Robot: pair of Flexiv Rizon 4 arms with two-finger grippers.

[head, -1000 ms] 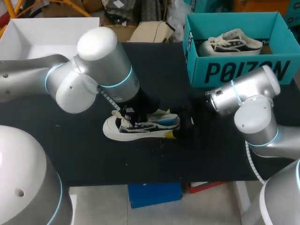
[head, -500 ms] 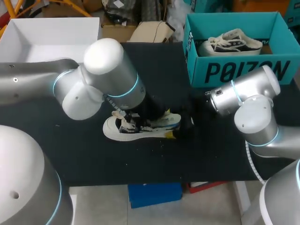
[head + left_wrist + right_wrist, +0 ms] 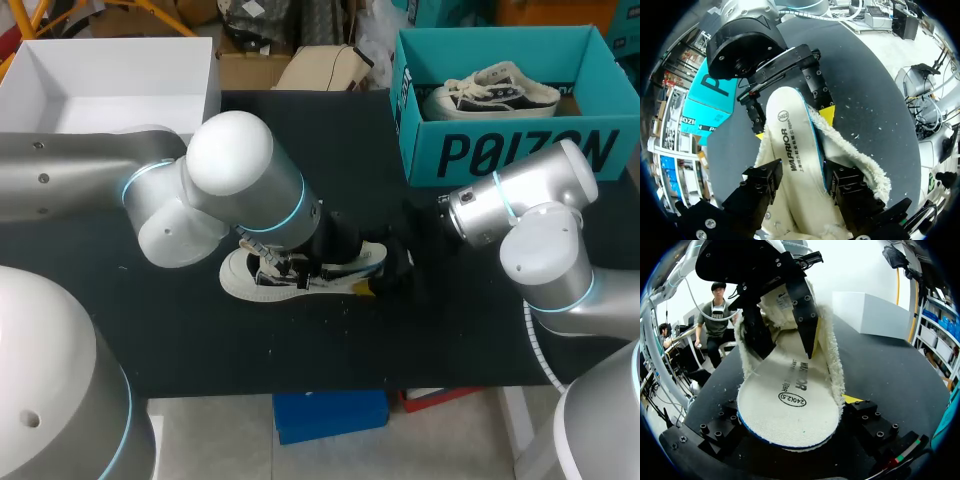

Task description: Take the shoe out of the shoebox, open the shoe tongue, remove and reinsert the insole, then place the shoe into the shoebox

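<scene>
The left gripper (image 3: 802, 182), seen from its own wrist, is gripping the white insole (image 3: 790, 140) by both edges. From the right wrist, the right gripper (image 3: 795, 422) is clamping the fleece-lined shoe (image 3: 832, 355) at its heel. Overhead, the shoe is lying on the table (image 3: 150, 330). If pushed askew, the insole is risking buckling against the lining.

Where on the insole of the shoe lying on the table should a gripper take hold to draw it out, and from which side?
Probably across its narrow waist, coming from above, with the jaws on the two long edges. The insole is thin and lies printed face up in the shoe, so only its edges offer a pinch. The right gripper sits at the heel end.
</scene>
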